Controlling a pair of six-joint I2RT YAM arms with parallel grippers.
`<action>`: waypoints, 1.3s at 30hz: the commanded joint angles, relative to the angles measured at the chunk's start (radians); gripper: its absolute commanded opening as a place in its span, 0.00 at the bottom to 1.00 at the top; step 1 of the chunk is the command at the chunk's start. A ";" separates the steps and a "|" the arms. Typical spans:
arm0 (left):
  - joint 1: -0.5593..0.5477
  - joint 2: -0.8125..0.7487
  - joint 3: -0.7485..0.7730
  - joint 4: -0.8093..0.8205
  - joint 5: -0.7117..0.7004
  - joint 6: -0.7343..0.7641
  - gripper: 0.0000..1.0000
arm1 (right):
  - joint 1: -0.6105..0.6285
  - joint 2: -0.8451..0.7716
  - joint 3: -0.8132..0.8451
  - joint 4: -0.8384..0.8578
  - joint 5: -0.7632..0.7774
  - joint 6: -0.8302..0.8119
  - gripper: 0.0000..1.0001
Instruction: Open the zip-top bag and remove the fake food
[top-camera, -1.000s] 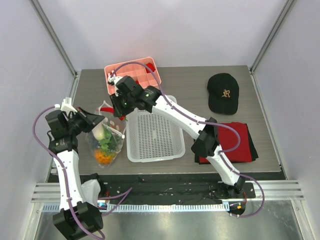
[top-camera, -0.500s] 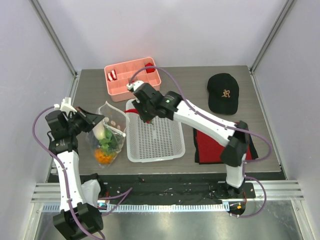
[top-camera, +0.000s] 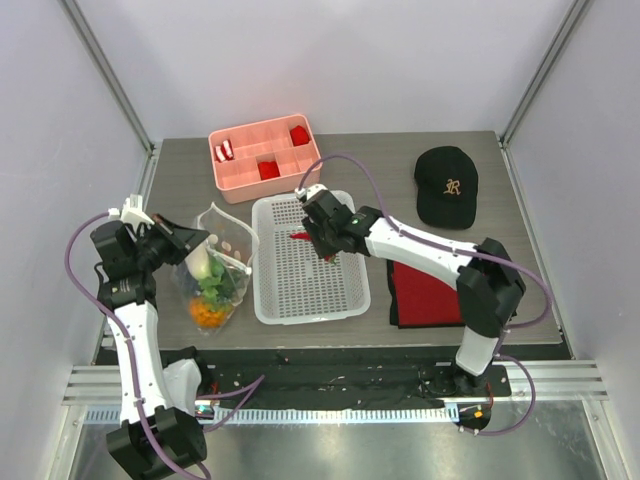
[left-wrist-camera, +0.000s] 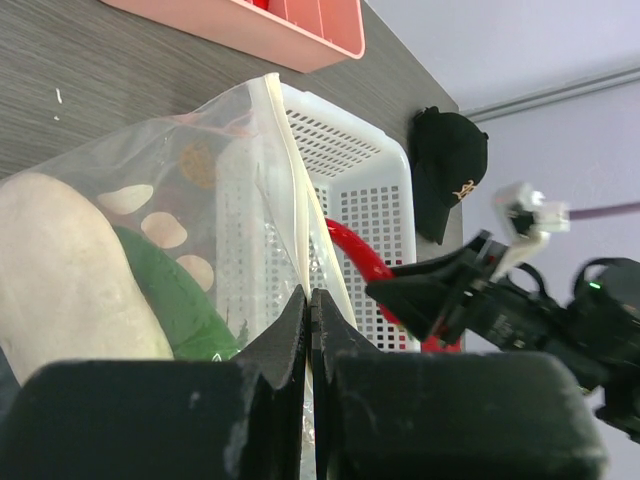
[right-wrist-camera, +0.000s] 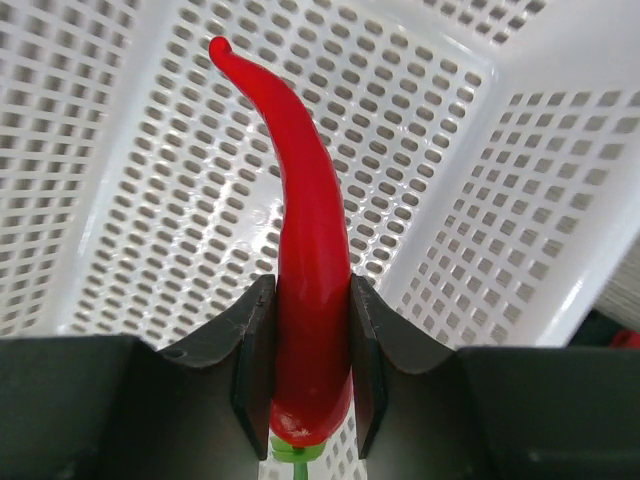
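The clear dotted zip-top bag stands on the table at the left, its mouth open. My left gripper is shut on the bag's rim, seen close up in the left wrist view. Inside the bag lie a whitish piece, a green piece and an orange piece. My right gripper is shut on a red chili pepper and holds it over the white perforated basket. In the right wrist view the pepper sticks out between the jaws, above the basket floor.
A pink compartment tray with red pieces stands at the back behind the basket. A black cap lies at the back right. A red and black folded cloth lies right of the basket.
My right gripper has moved right from the bag's mouth to above the basket, carrying the red chili pepper. My left gripper has kept its hold on the bag's rim.
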 joint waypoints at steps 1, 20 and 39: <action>-0.003 -0.018 0.038 0.003 0.026 0.012 0.00 | -0.025 0.028 -0.013 0.116 -0.014 0.030 0.42; -0.004 -0.043 0.050 -0.029 0.039 0.018 0.00 | 0.095 0.171 0.482 0.001 -0.118 0.123 0.67; -0.004 -0.060 0.053 -0.032 0.053 0.009 0.00 | 0.172 0.350 0.515 0.262 -0.437 0.501 0.72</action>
